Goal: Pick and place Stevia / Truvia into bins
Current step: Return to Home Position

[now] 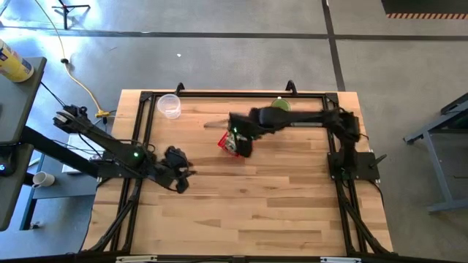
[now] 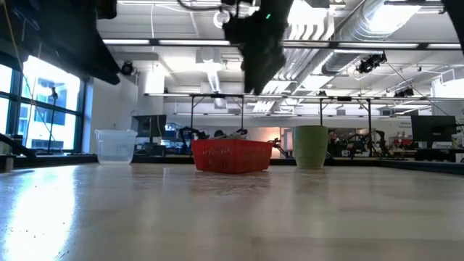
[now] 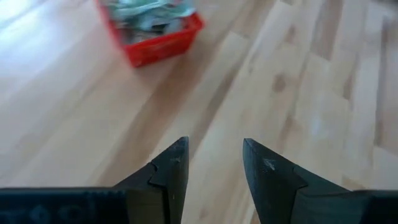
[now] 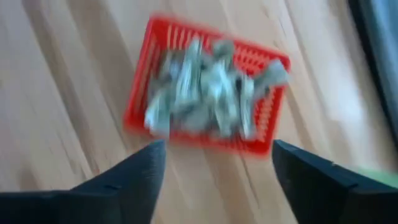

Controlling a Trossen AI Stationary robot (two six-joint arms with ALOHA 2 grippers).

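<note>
I find the right pincer (image 4: 217, 147) hanging over the small red plastic basket with latticed sides (image 4: 138, 87), which sits on the pale wooden bench (image 1: 278, 212) towards its far edge, between the clear plastic cup (image 1: 169, 106) and the green cup (image 1: 281, 104). The basket lies just beneath and ahead of this pincer, its longer side roughly parallel to the line between the two fingers. The right arm is plainly the nearer one. The pincer is spread wide, released, holding and touching nothing. The pale green and white paper sachets (image 4: 205, 93) are heaped inside the basket, and I see none loose on the bench. The left pincer (image 3: 215, 142) waits near the bench's left side, well apart from the basket, fingers parted and empty. I judge the sorting done, with only a clear lift away needed.
</note>
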